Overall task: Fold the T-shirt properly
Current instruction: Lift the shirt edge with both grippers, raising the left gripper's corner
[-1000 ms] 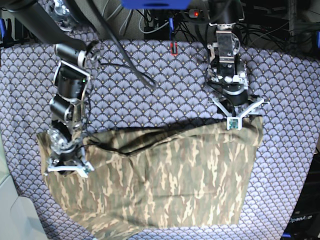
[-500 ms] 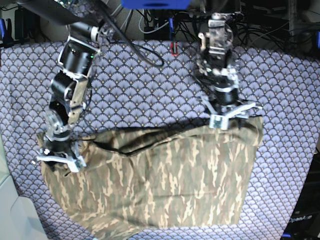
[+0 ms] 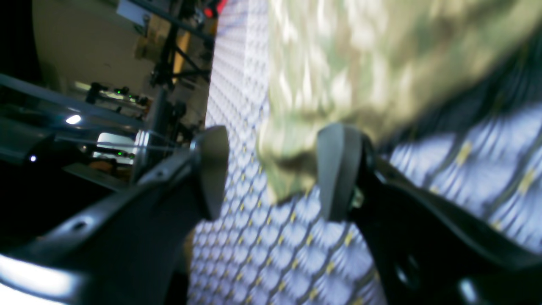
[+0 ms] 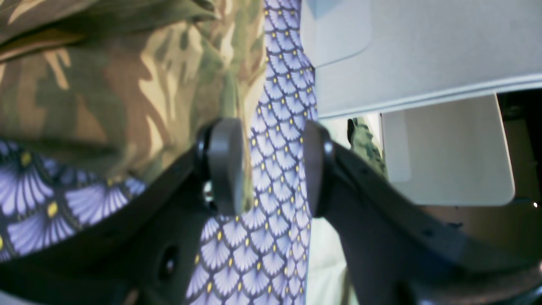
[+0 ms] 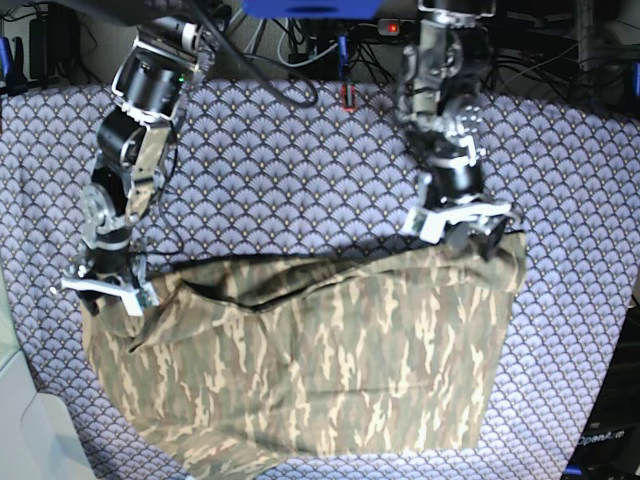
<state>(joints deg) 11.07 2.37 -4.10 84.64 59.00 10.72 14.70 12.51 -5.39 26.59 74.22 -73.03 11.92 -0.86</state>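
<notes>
Nearest us, the T-shirt point(image 5: 320, 360) lies spread on the tablecloth point(image 5: 300, 170), its folded top edge farthest away. At that edge's corners we see both grippers with jaws apart: the right gripper point(image 5: 105, 290) beside the cloth, gripping nothing; the left gripper point(image 5: 462, 222) around a corner, not pinching.

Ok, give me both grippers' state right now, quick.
Left gripper: open, jaws apart around a corner of the T-shirt, not clamped.
Right gripper: open, holding nothing; the shirt's edge lies beside one pad.
</notes>
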